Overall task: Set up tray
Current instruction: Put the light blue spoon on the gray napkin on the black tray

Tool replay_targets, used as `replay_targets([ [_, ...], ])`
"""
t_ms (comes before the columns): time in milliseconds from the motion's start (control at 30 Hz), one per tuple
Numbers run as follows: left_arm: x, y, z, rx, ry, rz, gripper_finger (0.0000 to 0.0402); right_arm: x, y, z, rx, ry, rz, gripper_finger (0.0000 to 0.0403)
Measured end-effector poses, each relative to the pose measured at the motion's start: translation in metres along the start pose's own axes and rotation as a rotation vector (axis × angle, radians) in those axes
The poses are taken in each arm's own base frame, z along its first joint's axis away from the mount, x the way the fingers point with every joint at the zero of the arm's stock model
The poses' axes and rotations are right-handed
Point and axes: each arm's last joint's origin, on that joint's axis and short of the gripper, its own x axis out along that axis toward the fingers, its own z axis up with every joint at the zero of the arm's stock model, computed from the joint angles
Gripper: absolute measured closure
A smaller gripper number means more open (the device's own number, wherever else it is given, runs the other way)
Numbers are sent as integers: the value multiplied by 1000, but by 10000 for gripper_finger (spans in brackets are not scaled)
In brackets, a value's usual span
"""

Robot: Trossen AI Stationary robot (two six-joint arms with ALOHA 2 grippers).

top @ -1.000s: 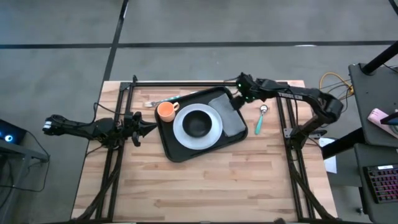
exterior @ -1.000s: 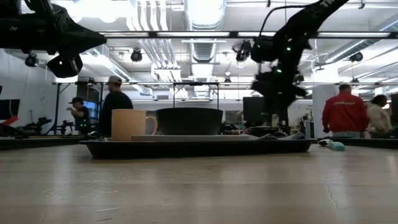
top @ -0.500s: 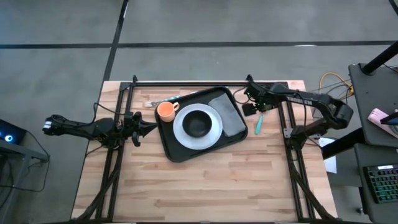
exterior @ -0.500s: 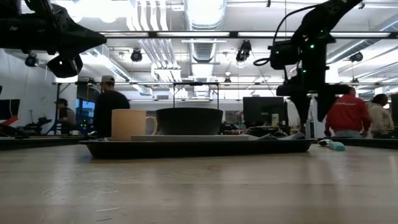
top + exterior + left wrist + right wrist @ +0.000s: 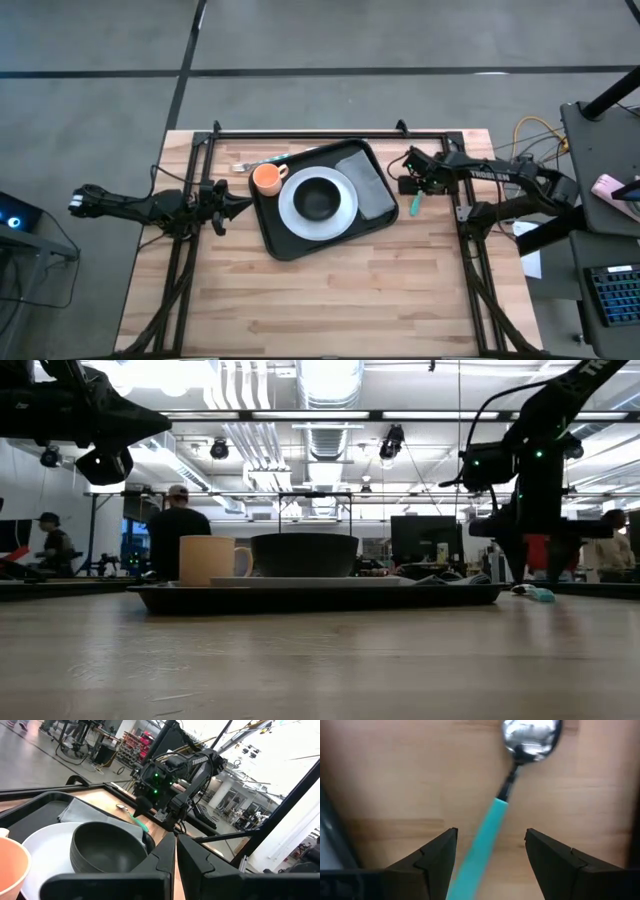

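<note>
The black tray [image 5: 272,238] lies at the table's middle and carries a white plate [image 5: 340,215] with a dark bowl [image 5: 318,197], an orange cup [image 5: 266,178] and a grey folded cloth [image 5: 368,185]. A spoon with a teal handle [image 5: 416,201] lies flat on the wood just right of the tray. My right gripper [image 5: 413,183] points down over it, open. Its fingers stand on either side of the teal handle [image 5: 487,835] without touching it, and the spoon's bowl [image 5: 532,737] lies beyond them. My left gripper [image 5: 240,207] waits shut, left of the tray.
Another utensil [image 5: 252,164] lies on the wood at the tray's far left corner. Black frame rails [image 5: 300,131] run along the table's far edge and both sides. Bare wood [image 5: 330,300] stretches across the near half. People stand in the room behind [image 5: 180,535].
My right gripper has left the tray's far right corner. It has moved toward the table's right and near edges, sunk lower and rolled about its own axis. It now hangs over the spoon. The tray and everything on it have stayed put.
</note>
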Motion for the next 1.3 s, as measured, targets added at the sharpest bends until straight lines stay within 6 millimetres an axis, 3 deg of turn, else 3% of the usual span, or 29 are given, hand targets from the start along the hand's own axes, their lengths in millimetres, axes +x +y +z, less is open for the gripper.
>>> replay_targets([
  [200, 0, 0, 0, 0, 0, 0, 402, 7, 4, 1, 38, -27, 62, 180],
  [567, 0, 0, 0, 0, 0, 0, 402, 27, -1, -4, 54, -2, -23, 190],
  [1067, 0, 0, 0, 0, 0, 0, 402, 26, 1, -3, -7, 1, -14, 338],
  [1300, 0, 0, 0, 0, 0, 0, 402, 26, 1, -3, -51, 1, -16, 363],
])
